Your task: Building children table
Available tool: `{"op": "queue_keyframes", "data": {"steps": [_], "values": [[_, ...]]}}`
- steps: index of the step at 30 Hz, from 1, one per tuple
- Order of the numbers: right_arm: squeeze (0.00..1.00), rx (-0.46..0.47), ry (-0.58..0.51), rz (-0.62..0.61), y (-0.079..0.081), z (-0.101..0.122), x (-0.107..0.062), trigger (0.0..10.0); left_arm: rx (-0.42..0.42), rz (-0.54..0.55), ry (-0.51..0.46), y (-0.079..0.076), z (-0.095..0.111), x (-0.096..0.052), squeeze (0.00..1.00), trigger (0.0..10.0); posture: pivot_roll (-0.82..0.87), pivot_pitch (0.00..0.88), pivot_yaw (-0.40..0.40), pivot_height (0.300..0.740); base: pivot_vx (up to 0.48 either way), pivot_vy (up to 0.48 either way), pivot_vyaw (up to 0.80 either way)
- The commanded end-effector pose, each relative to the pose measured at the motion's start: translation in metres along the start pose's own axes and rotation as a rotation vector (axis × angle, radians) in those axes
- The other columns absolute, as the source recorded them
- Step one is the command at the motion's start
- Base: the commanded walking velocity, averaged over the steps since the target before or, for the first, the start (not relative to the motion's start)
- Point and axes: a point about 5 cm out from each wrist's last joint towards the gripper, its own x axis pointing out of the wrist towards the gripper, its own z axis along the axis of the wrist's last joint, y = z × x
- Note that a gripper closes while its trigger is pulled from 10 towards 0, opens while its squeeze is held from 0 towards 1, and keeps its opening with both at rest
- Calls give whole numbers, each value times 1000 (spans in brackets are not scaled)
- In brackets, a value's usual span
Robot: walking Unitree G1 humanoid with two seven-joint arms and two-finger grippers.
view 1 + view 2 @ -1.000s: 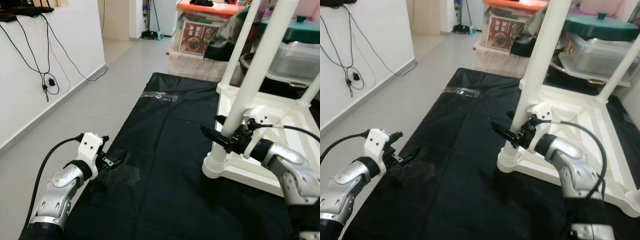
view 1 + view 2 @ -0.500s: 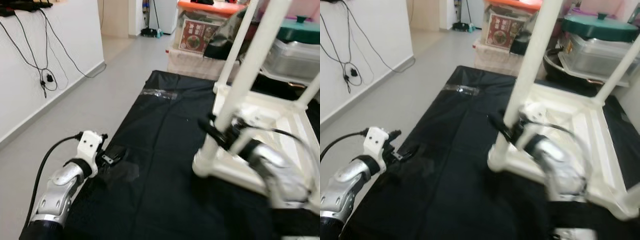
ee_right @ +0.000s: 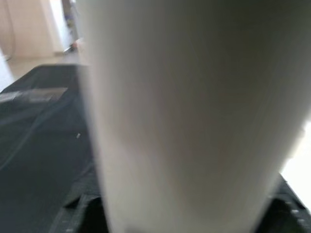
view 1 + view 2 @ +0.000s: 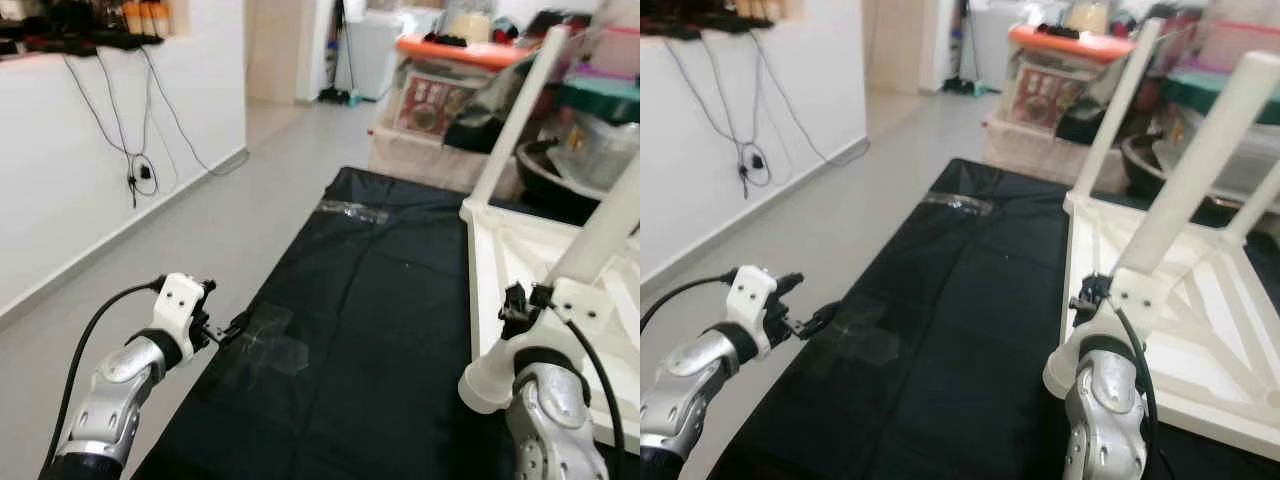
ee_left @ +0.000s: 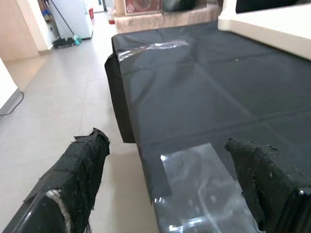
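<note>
The white children's table (image 4: 1200, 340) lies upside down on a black mat (image 4: 390, 290), its legs pointing up. My right gripper (image 4: 520, 300) is at the base of the near leg (image 4: 1200, 160), shut on it. In the right wrist view this leg (image 3: 194, 111) stands between the dark fingers (image 3: 77, 206). My left gripper (image 4: 228, 330) hovers open at the mat's left edge, beside a patch of clear tape (image 4: 265, 345). Nothing is between its fingers (image 5: 87, 160).
A white wall with hanging cables (image 4: 130, 170) runs along the left, with grey floor (image 4: 250, 190) between it and the mat. Storage boxes (image 4: 440, 100) and lidded containers crowd the back and right. A tape strip (image 4: 352, 210) holds the mat's far end.
The whole view has swung, so the camera moved. My right arm has drawn in close below the camera, still at the near leg. The left arm has barely moved.
</note>
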Motion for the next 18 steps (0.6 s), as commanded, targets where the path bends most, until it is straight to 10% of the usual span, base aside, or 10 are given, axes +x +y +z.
{"op": "queue_keyframes", "data": {"steps": [1, 3, 4, 9, 14, 18], "values": [[1000, 17, 11, 8, 0, -1, 2, 10000, -4, -24, 10, -4, -1, 3, 0, 10000, 50, 0, -47, 740, 0, 0, 0], [1000, 84, -52, 114, 9, 17, 13, 10000, -3, -24, 6, -3, 0, 4, 0, 10000, 56, 0, -54, 740, 0, 0, 0], [0, 161, -117, 245, 14, 34, 19, 10000, -2, -20, 6, -2, 0, 3, 0, 10000, 56, 0, -58, 740, 0, 0, 0], [0, 223, -203, 469, 16, 52, 23, 10000, -3, -13, 6, -1, -1, 2, 0, 10000, 60, 0, -59, 740, 0, 0, 0], [0, 72, -147, 879, 0, 42, 29, 10000, -1, -7, 2, -1, 0, 1, 0, 10000, 83, 0, -72, 740, 0, 0, 0], [0, -22, -73, 1110, 21, 27, 21, 10000, 7, -4, 0, 1, 0, 2, 0, 10000, 94, 0, -76, 740, 0, 0, 0]]}}
